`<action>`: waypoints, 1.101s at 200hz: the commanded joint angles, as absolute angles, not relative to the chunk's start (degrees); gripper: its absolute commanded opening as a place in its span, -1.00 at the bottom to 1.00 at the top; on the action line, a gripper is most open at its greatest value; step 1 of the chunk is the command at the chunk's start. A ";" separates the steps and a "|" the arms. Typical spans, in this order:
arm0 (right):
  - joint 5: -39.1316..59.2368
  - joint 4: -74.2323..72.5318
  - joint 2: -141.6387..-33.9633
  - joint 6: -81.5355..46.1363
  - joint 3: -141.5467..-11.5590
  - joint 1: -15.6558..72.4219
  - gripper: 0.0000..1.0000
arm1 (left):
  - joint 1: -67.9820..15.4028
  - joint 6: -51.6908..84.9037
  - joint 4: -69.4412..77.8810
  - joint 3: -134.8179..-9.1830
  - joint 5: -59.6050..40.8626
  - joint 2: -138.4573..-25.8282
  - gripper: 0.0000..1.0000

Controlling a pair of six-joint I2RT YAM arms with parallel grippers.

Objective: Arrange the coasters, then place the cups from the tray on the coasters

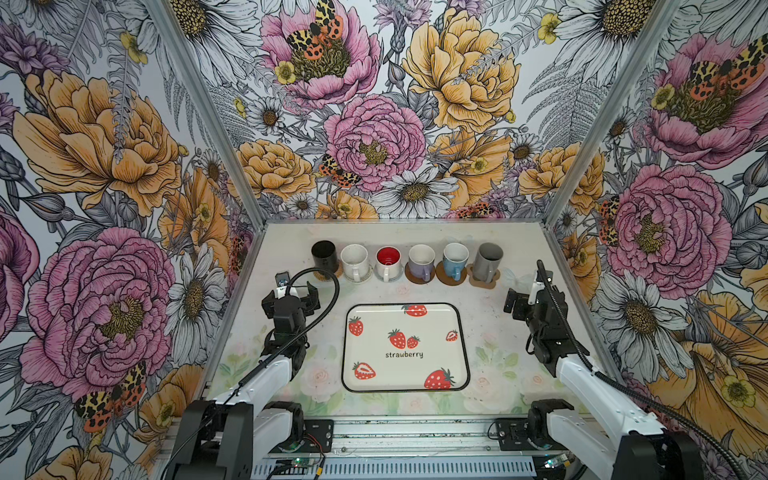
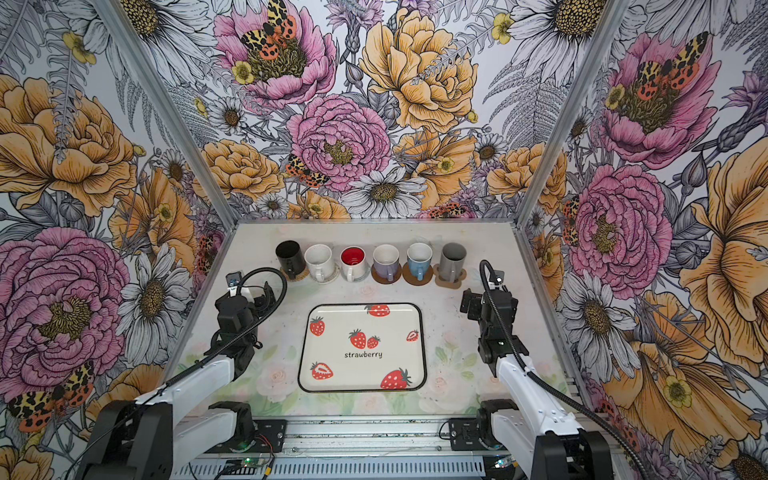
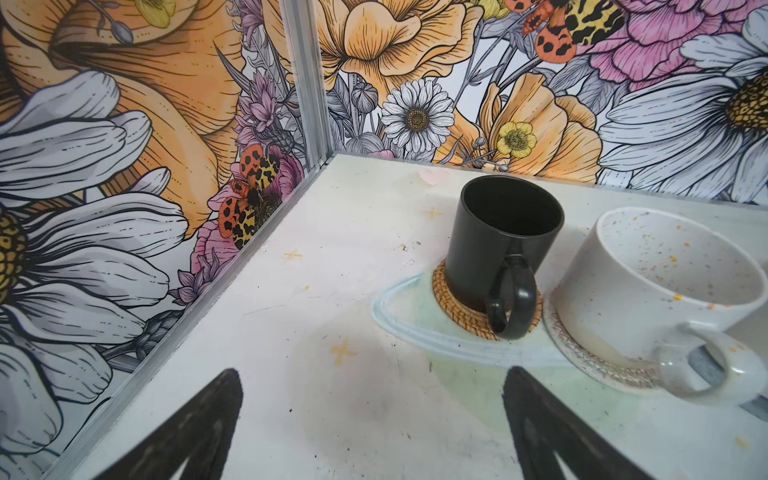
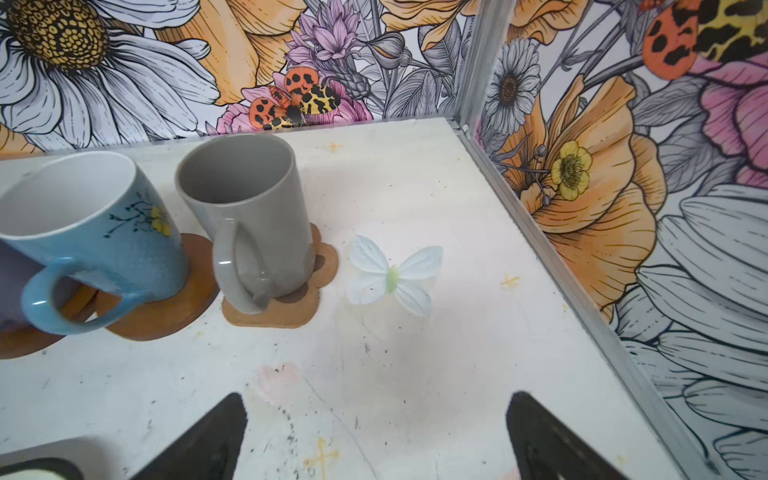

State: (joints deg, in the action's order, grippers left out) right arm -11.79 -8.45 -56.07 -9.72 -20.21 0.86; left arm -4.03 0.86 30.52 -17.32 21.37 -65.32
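Along the far edge of the table: one black cup; one white cup; one red-lined cup; one lilac cup; one light blue cup; one grey cup; six in all. Beneath them: one rattan coaster; one cream coaster; one grey-blue coaster; two brown coasters; one paw-shaped coaster; six in all. One tray; one white butterfly.

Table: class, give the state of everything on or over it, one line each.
Tray, empty.
Black mug, upright on rattan coaster.
White mug, upright on cream coaster.
Red-inside mug, upright on grey-blue coaster.
Lilac mug, upright on brown coaster.
Blue mug, upright on other brown coaster.
Grey mug, upright on paw coaster.
Left claw, open.
Right claw, open.
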 commanded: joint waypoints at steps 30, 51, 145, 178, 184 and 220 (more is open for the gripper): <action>-6.65 -30.21 -69.70 -5.82 -20.33 -1.01 0.96 | -1.40 -1.03 51.94 -17.50 12.54 -78.44 0.98; -4.99 -31.84 -75.42 -5.26 -23.41 -1.14 0.92 | 0.19 0.25 57.78 -17.15 7.85 -83.37 0.98; 0.18 -50.16 -88.19 -4.24 -22.44 -2.55 0.91 | 0.48 -1.44 57.33 -19.87 1.53 -88.92 0.98; -0.09 -49.34 -88.11 -4.34 -22.68 -2.44 0.99 | 0.36 -0.06 54.21 -21.50 6.23 -88.93 0.98; -0.09 -48.99 -88.03 -4.40 -22.70 -2.42 0.99 | 0.31 -0.11 54.02 -21.53 6.49 -88.89 0.98; -0.09 -49.22 -88.05 -4.31 -22.68 -2.46 0.99 | 0.18 -0.24 54.43 -21.45 6.55 -88.99 0.98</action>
